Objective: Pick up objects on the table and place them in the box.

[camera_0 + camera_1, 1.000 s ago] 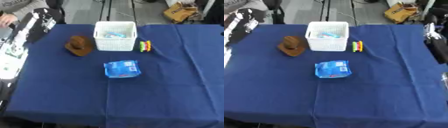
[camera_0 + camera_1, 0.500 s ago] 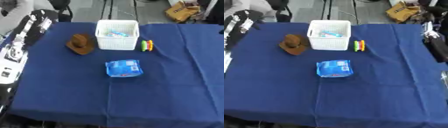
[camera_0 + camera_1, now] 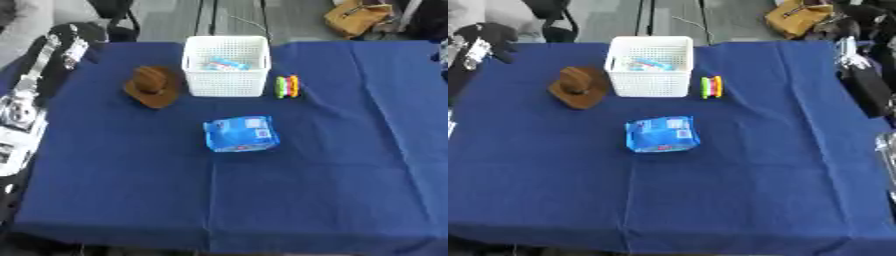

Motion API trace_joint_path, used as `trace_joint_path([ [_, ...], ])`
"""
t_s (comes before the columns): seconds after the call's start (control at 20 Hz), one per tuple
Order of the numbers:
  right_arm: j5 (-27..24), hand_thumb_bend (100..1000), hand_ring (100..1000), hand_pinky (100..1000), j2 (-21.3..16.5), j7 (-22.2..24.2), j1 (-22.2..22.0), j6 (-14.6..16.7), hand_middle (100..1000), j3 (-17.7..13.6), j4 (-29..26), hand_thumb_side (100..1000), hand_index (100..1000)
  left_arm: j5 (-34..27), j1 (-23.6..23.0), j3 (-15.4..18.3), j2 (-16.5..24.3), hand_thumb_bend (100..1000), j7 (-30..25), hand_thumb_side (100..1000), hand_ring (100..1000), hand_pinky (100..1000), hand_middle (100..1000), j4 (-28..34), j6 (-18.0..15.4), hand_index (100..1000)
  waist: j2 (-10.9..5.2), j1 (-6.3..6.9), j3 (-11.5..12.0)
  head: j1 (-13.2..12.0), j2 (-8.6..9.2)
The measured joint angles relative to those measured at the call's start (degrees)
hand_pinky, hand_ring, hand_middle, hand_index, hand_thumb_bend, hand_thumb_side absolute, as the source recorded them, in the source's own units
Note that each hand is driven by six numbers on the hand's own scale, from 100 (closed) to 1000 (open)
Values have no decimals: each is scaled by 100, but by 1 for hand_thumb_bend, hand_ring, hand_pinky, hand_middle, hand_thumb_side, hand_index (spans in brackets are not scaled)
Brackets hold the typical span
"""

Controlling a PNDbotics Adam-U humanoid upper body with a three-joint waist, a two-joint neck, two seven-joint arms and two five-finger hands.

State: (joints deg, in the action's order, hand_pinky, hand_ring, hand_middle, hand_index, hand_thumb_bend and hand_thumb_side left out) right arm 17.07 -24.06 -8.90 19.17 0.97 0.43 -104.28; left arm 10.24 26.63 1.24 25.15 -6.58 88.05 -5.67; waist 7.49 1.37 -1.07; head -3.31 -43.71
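Observation:
A white mesh basket [image 3: 226, 65] stands at the far middle of the blue-covered table [image 3: 262, 200], with a small blue and red item [image 3: 227, 64] inside. Left of it lies a brown hat [image 3: 153, 86]. A striped, many-coloured toy [image 3: 287, 86] stands just right of the basket. A blue snack packet [image 3: 241, 133] lies flat nearer to me, at the table's centre. My left hand [image 3: 490, 36] hovers over the far left corner, its arm [image 3: 26, 100] running along the left edge. My right hand [image 3: 849, 50] is at the far right edge. Neither hand touches anything.
A tan bag [image 3: 354, 15] sits on the floor beyond the table's far right corner, and dark stand legs [image 3: 210, 15] rise behind the basket. The cloth's front edge [image 3: 219, 245] runs along the bottom of the view.
The whole picture has shifted slightly, so the camera moved. The basket, hat, toy and packet lie as before, and both arms stay near the table's sides.

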Motion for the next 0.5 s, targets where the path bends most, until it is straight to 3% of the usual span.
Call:
trace_joint_path([
  [0.5,3,100,681,553,0,-3,30,1,706,-3,0,704,853,-20,-50,1,0,483,-15,919,667,607,657,1,-9,760,5,-6,-7,56,0],
])
